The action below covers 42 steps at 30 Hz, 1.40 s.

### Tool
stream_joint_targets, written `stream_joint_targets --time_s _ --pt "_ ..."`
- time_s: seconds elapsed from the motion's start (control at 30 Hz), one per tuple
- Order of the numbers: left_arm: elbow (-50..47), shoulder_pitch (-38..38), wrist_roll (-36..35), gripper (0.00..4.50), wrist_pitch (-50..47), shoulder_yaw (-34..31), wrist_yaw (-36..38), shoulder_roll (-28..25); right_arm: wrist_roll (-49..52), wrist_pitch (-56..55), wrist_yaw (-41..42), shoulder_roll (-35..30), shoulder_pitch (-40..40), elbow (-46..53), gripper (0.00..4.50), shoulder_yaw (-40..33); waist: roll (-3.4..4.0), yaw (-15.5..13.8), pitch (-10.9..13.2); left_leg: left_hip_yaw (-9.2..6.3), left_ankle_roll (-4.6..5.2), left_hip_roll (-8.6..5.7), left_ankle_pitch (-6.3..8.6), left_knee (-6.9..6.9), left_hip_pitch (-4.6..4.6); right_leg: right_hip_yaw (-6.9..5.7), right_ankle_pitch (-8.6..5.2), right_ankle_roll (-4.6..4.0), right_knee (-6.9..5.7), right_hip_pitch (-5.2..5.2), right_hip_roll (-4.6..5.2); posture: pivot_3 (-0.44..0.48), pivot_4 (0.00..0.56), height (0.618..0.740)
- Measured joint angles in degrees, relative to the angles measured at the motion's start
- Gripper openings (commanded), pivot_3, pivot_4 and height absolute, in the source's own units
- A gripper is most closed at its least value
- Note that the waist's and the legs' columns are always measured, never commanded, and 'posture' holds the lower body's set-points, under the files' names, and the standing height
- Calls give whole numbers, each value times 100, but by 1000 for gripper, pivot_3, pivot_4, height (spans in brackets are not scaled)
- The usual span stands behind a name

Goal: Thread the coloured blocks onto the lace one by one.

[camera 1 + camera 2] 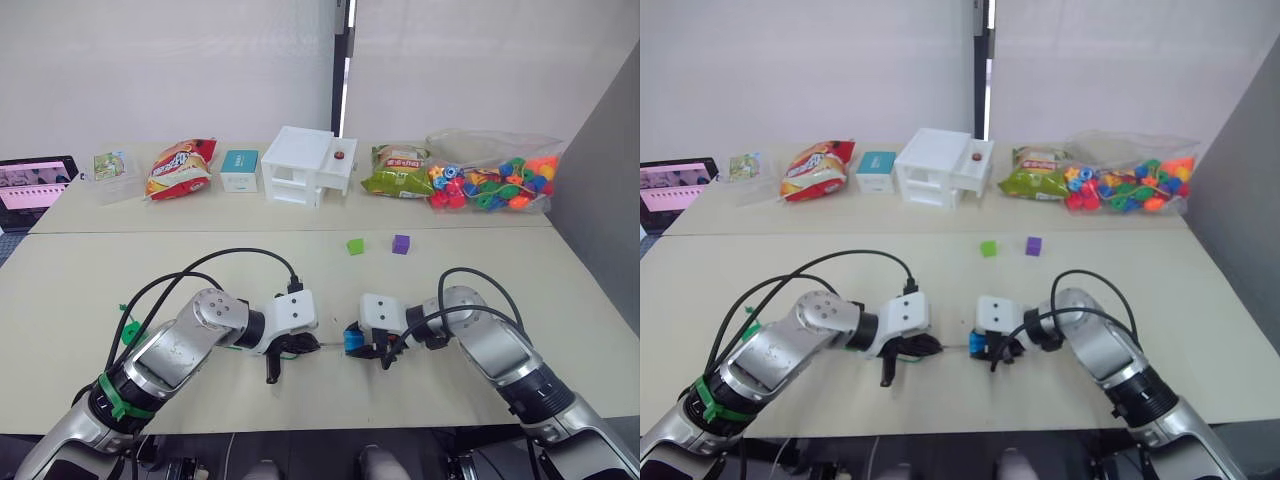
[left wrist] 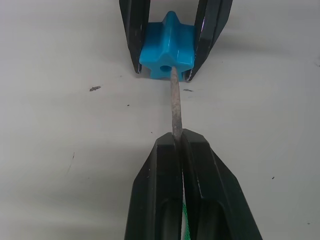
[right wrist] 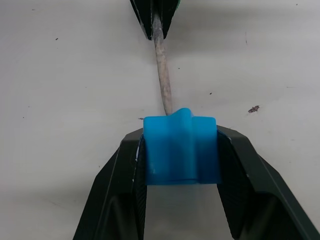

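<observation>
Fingers of the left gripper press together on the lace, pinching its stiff pale tip so it sticks straight out ahead. That tip touches the hole in the face of the blue block, though how far it goes in is hard to see. The right gripper holds the blue block between its two fingers, squeezed at both sides, just above the near table. The two grippers face each other low over the middle of the near table, almost meeting, with the tip bridging the gap between them. A little green cord shows behind the left fingers.

Further back on the same table, well apart from the grippers, sit a light green block and a purple block, near each other but not touching.

On the far table stand a white drawer box, a small teal carton, a red snack bag, a green snack bag and a clear bag of beads. A screen sits at its left end.
</observation>
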<state>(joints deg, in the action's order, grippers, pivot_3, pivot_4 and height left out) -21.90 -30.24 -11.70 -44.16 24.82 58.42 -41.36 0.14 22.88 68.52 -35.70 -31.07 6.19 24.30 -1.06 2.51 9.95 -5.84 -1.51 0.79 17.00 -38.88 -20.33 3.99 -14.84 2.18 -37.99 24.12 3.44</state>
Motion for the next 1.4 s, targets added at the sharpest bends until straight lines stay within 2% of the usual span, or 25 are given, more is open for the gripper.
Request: stream_joint_targets --time_s 0.4,0.83,1.03,1.23,1.4 --pt "49 -23 17 0 1 2 2 104 0 43 0 -67 2 54 1385 13 0 -11 0 0 0 -2 0 -2 0 0 0 0 1 -2 1 0 150 740" --pt "676 -315 150 0 116 291 29 685 3 240 -23 -100 27 191 1385 21 -1 -14 -1 -1 0 -2 0 -5 -1 0 0 0 0 -3 1 0 150 740" --pt "1234 -497 367 0 618 529 90 1152 3 305 -41 -105 54 266 1385 21 -1 -19 -1 -1 0 -3 0 -7 -2 0 0 0 1 -3 1 0 150 740" --pt "1732 -585 503 0 1049 569 272 1366 0 390 -57 -166 79 318 1385 -21 -2 -39 -3 -1 0 -5 0 -12 1 0 0 0 1 -12 3 0 150 740" --pt "1593 -463 305 1631 1032 376 554 1193 4 434 -127 -118 105 362 1385 0 -1 -3 -3 -2 0 -3 0 -9 0 0 0 0 -4 -3 1 0 150 740"
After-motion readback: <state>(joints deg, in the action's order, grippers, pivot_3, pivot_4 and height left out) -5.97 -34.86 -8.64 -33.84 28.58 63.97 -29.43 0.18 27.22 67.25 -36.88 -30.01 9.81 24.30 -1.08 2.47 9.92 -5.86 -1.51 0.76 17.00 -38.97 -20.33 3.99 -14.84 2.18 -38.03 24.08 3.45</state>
